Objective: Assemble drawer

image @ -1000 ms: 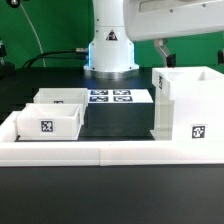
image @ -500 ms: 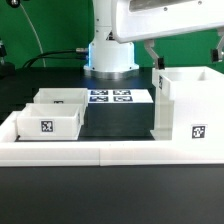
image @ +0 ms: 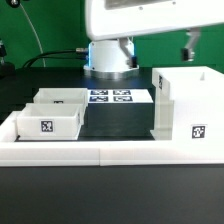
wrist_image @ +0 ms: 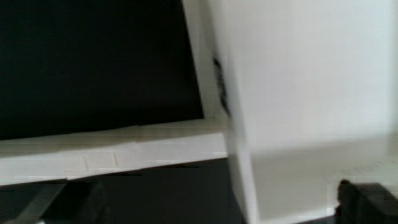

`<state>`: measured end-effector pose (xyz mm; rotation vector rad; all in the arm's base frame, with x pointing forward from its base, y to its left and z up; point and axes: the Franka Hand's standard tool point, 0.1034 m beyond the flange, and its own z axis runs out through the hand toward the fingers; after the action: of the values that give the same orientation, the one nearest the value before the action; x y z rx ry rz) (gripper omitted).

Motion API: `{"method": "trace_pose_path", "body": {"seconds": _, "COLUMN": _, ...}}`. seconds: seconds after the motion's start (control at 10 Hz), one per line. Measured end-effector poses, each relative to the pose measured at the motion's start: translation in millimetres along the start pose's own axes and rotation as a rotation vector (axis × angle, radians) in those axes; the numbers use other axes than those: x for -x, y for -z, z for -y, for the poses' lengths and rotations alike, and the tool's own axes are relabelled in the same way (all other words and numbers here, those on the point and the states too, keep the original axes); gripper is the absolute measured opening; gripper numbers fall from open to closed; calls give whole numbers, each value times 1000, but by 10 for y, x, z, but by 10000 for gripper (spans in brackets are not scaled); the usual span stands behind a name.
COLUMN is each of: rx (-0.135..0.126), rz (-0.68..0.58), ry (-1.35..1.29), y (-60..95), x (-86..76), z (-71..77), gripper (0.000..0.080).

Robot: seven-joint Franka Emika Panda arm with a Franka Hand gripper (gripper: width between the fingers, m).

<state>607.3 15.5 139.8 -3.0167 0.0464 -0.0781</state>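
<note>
— What's the end effector (wrist_image: 210, 203) doing?
— I see it hanging above the casing (image: 185, 105), clear of it. On the wrist view both fingertips (wrist_image: 43, 200) sit wide apart, with nothing held between them.
— And the drawer parts?
— The casing stands upright on the bench (image: 120, 125) at the exterior view's right, just behind the border rail (image: 100, 152). The front tray (image: 48, 122) and rear tray (image: 62, 97) sit together at the left, well apart from the casing. The marker board (image: 110, 97) lies between, further back.
</note>
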Motion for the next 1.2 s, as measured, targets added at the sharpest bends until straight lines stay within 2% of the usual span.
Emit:
{"method": "trace_pose_path", "body": {"seconds": 0.1, "rx": 6, "rz": 2, "ry": 11, "y": 22, "x": 47, "z": -237, "gripper": 649}}
{"method": "trace_pose_path", "body": {"seconds": 0.2, "rx": 0, "rz": 7, "ry": 0, "y": -2, "x": 105, "z": -462, "gripper": 649}}
{"method": "trace_pose_path", "body": {"seconds": 0.3, "rx": -10, "rz": 9, "ry": -21, "y": -32, "x": 130, "z": -618, "gripper": 649}}
{"method": "trace_pose_path", "body": {"seconds": 0.4, "rx": -20, "rz": 9, "ry": -41, "y": -41, "x": 140, "z": -695, "gripper": 649}}
{"method": "trace_pose_path", "body": {"seconds": 0.8, "rx": -18, "rz": 10, "ry": -36, "y": -47, "x": 138, "z": -666, "gripper": 649}}
{"method": "trace_pose_path", "body": {"seconds": 0.9, "rx": -5, "rz": 15, "ry": -23, "y": -52, "x": 146, "z": -670, "gripper": 649}}
{"method": "trace_pose_path", "body": {"seconds": 1.0, "rx": 30, "rz": 21, "ry": 15, "y": -78, "x": 181, "z": -684, "gripper": 649}}
{"method": "trace_pose_path", "body": {"seconds": 1.1, "rx": 53, "rz": 20, "ry": 32, "y": -129, "x": 251, "z": -714, "gripper": 649}}
{"method": "trace_pose_path", "body": {"seconds": 1.2, "rx": 62, "rz": 7, "ry": 32, "y": -195, "x": 314, "z": -749, "gripper": 649}}
